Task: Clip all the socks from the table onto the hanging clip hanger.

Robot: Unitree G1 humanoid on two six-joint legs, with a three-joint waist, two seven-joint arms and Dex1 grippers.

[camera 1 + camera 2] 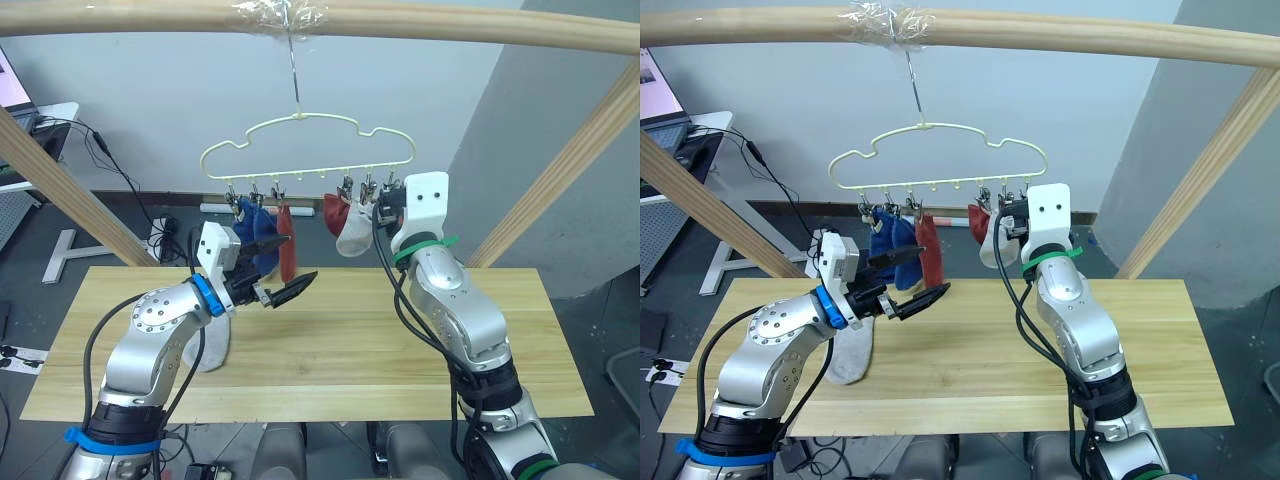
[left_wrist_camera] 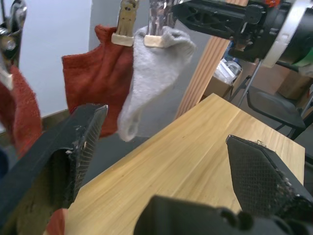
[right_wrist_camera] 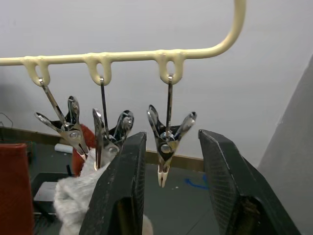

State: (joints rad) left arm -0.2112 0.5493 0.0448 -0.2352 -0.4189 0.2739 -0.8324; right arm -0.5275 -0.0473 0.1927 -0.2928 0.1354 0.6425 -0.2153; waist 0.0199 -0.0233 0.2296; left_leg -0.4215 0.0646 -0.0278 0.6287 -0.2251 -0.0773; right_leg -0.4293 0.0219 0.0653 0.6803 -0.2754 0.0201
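The pale yellow clip hanger [image 1: 300, 150] hangs by its hook from the top pole. Clipped on it are two blue socks [image 1: 250, 225], a rust red sock [image 1: 286, 248], another red sock [image 1: 334, 209] and a light grey sock [image 1: 353, 236]. One more grey sock [image 1: 852, 355] lies flat on the table [image 1: 400, 330], partly under my left arm. My left gripper [image 1: 285, 268] is open and holds nothing, hovering above the table just below the blue socks. My right gripper [image 3: 171, 139] is open, its fingers either side of the bare end clip [image 3: 166, 142].
A round wooden pole [image 1: 450, 25] runs across the top, with slanted wooden poles [image 1: 60, 180] at both sides behind the table. Cables and a white desk leg [image 1: 70, 245] lie on the floor at the far left.
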